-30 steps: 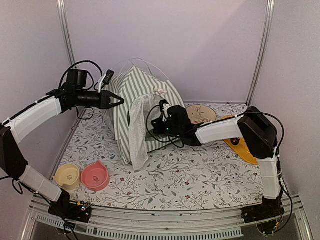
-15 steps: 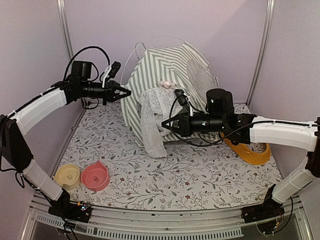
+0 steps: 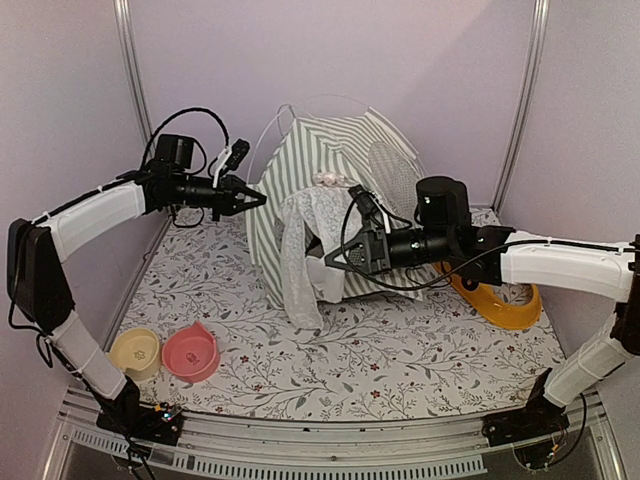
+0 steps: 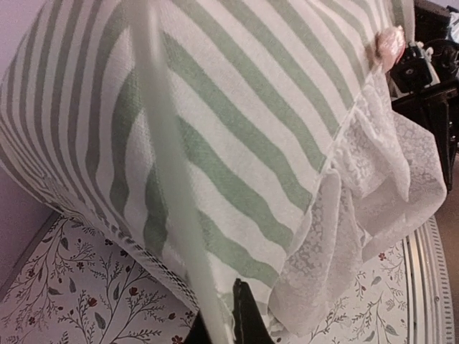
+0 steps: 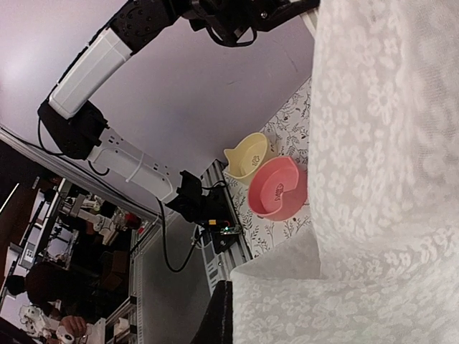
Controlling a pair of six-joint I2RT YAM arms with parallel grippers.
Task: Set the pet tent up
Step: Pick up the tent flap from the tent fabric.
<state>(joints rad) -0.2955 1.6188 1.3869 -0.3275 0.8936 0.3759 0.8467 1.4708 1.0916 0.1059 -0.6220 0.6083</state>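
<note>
The pet tent (image 3: pixel 330 190), green-and-white striped, hangs tilted above the flowered mat with its lace curtain (image 3: pixel 305 250) drooping in front. Its round mesh window (image 3: pixel 392 160) faces right. My left gripper (image 3: pixel 250 198) is at the tent's left edge, shut, with a thin white pole (image 4: pixel 168 179) that runs close by its fingers (image 4: pixel 247 319). The striped fabric (image 4: pixel 272 115) fills the left wrist view. My right gripper (image 3: pixel 335 258) is in front of the curtain, at its right edge. In the right wrist view the lace (image 5: pixel 380 179) covers it and one dark finger (image 5: pixel 222 315) shows.
A pink bowl (image 3: pixel 190 352) and a yellow bowl (image 3: pixel 134 352) sit at the mat's front left; they also show in the right wrist view (image 5: pixel 278 188). An orange-yellow dish (image 3: pixel 505 305) lies under the right arm. Metal frame posts (image 3: pixel 130 70) stand at the back corners.
The tent went from standing on the mat to lifted and tilted back with my right arm. My left gripper barely moved, still at the tent's left edge and pole.
</note>
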